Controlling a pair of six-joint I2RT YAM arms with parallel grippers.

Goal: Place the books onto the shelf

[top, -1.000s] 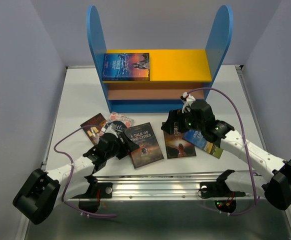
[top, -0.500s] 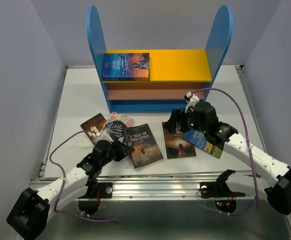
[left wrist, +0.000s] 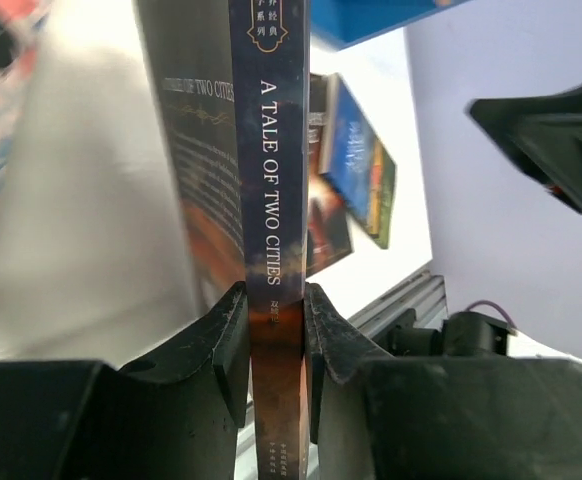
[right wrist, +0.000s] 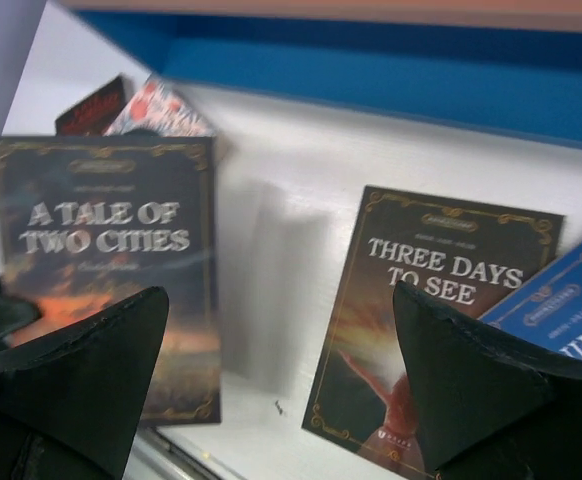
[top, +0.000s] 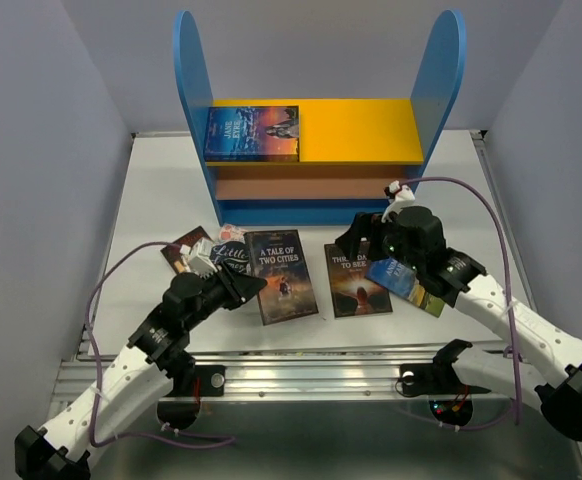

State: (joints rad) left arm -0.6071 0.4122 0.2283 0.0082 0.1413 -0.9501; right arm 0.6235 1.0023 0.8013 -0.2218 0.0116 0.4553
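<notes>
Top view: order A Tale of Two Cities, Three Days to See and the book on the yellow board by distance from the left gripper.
1. A Tale of Two Cities: held in the left gripper.
2. Three Days to See: on the table, rightward.
3. Book on the yellow board: on the shelf, behind.

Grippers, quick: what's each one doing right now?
Left gripper: closed on the A Tale of Two Cities book, at its spine.
Right gripper: open, holding nothing.
</notes>
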